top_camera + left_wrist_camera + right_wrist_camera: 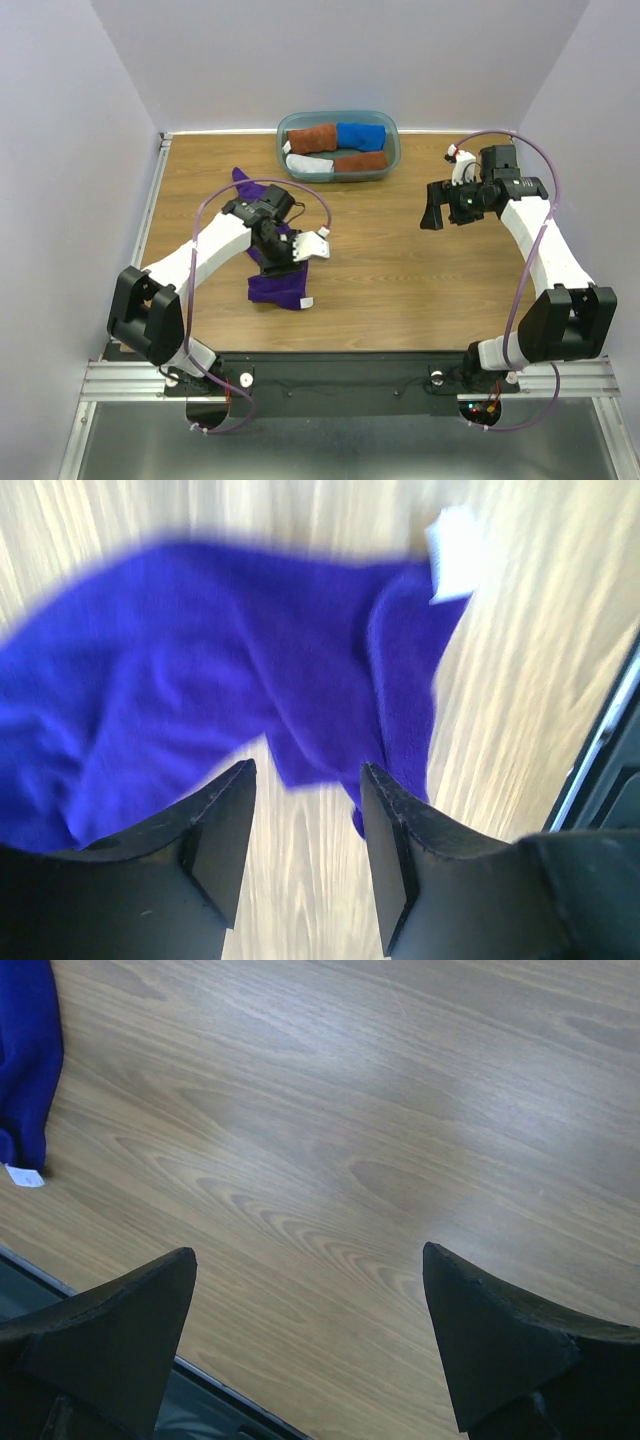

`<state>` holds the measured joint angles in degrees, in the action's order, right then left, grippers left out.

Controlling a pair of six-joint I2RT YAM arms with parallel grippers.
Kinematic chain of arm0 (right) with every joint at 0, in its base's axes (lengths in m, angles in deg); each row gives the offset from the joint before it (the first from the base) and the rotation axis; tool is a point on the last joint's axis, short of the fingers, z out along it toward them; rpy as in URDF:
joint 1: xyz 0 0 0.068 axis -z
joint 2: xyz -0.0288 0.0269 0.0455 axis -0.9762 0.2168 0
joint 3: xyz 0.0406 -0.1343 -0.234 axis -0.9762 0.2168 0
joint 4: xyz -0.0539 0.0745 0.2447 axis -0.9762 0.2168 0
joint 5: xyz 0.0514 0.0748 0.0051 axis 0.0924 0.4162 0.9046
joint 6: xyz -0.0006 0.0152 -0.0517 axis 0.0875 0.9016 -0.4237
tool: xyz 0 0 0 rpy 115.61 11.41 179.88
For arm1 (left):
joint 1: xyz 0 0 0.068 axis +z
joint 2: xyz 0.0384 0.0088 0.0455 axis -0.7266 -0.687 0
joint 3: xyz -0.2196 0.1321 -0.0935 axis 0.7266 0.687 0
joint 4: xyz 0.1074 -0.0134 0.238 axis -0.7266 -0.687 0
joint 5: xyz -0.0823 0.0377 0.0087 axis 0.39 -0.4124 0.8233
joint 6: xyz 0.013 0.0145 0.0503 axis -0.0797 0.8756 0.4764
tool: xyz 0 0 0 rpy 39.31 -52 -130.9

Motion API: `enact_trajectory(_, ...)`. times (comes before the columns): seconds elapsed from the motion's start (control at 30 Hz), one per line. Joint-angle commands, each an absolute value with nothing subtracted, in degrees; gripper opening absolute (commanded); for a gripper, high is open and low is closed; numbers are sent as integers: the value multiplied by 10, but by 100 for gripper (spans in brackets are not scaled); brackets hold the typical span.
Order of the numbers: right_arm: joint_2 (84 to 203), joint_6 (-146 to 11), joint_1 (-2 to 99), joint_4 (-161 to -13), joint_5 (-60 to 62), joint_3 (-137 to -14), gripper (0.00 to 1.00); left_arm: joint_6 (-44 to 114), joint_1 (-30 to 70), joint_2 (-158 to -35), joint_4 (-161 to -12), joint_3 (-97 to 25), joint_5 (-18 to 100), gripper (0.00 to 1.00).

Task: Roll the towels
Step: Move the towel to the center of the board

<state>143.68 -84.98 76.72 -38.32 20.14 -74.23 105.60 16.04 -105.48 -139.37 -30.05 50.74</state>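
Wood-grain surface (400,270), plain white walls (60,150) on three sides. Teal-grey tub (392,150) sits at 12 o'clock on the surface with four rolled towels inside. At the back are a rust-brown towel (312,137) and a blue towel (360,135). In front are a pale grey towel (308,166) and a second rust-brown roll (360,162). Purple towel (280,285) lies unrolled and rumpled at about 8 o'clock from centre, one tip poking out toward 11 o'clock past the left arm. Left claw (305,770) is over it, fingers apart, bare wood showing between them and cloth just beyond the tips. Wrist view is blurred, so contact can't be judged. White tag (452,555) is on the towel's corner. Right claw (432,215) at 3 o'clock is spread wide and holds nothing. It is over bare wood, well apart from the purple towel.
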Motion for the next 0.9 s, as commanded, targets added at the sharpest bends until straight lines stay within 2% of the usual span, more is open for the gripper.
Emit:
enact_trajectory(0.0, 1435, -857, 770, -385, 217, -742, 99, 1015, 124, -1067, -1390, -312, 546, 54)
enact_trajectory(0.17, 1435, -856, 770, -386, 219, -736, 99, 1001, 103, -1105, -1341, -313, 545, 51)
enact_trajectory(0.37, 1431, -856, 770, -385, 215, -732, 99, 1006, 74, -1160, -1325, -307, 542, 57)
enact_trajectory(0.67, 1428, -858, 770, -385, 200, -729, 99, 1032, 63, -1195, -1330, -297, 560, 57)
enact_trajectory(0.87, 1433, -860, 770, -385, 199, -726, 99, 1041, 51, -1204, -1332, -286, 580, 52)
